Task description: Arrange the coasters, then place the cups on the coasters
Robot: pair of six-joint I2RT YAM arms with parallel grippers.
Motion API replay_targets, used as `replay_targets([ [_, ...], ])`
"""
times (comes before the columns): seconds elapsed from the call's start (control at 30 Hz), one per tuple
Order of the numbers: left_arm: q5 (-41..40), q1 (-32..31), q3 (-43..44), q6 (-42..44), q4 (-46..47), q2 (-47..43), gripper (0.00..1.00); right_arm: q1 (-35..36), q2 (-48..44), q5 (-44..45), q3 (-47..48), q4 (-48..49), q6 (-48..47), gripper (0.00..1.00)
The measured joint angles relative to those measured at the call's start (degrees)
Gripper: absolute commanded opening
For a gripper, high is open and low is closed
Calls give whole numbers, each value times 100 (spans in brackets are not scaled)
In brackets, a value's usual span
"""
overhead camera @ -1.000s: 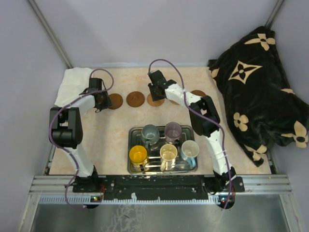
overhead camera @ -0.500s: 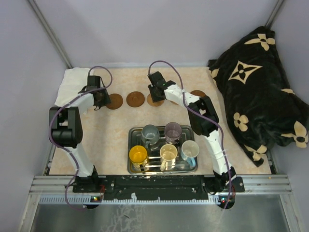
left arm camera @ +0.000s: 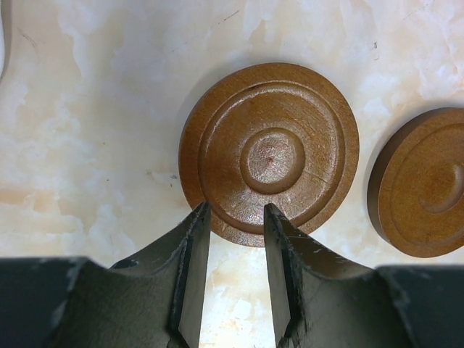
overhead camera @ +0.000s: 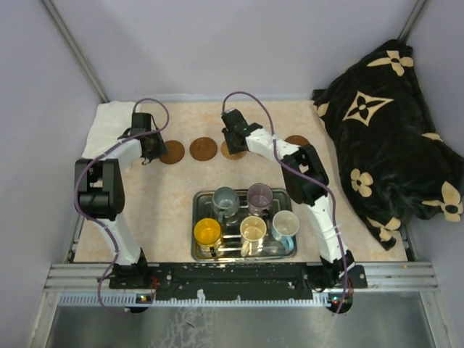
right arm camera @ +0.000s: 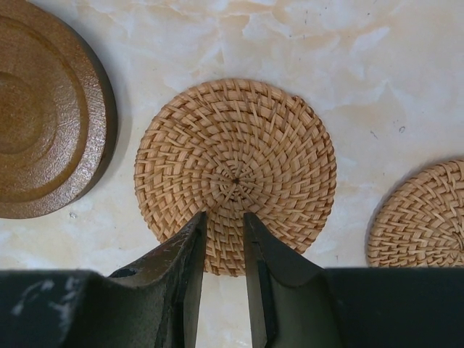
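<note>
1. The surface (overhead camera: 163, 199), pale and marbled, carries everything. A black flowered blanket (overhead camera: 391, 138) is heaped at its right rear.
2. My left arm (overhead camera: 98, 196) reaches to the rear left. My right arm (overhead camera: 308, 181) reaches back and across toward the rear middle.
3. The tray (overhead camera: 199, 210) sits at the front middle, between the arm bases.
4. A white cloth (overhead camera: 109, 123) lies in the rear left corner, just beside the left wrist.
5. All five cups stand upright in the tray. The grey cup (overhead camera: 225, 197) and purple cup (overhead camera: 259, 195) are at the back, and the yellow cup (overhead camera: 207, 233), cream cup (overhead camera: 253, 229) and blue cup (overhead camera: 285, 223) are at the front.
6. The coasters (overhead camera: 204, 148) lie flat in a row across the rear of the surface, apart from one another. From overhead I can see four, and the right arm covers part of the row.
7. The left fingers (left arm camera: 190, 246) stand narrowly parted and hold nothing. Their tips are at the near rim of a wood coaster (left arm camera: 270, 152), and a second wood coaster (left arm camera: 424, 181) lies near it on the right.
8. The right fingers (right arm camera: 190, 254) are parted by a slimmer gap and also hold nothing. Their tips are over the near edge of a woven coaster (right arm camera: 235, 170), which has a wooden one on its left and another woven coaster (right arm camera: 424, 217) on its right.
</note>
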Motion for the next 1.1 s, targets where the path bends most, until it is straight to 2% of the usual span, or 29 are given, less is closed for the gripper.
replay_targets([
  [1.1,37,0,83,0,15,192,42,28,-136,343,-278,192,46,29],
])
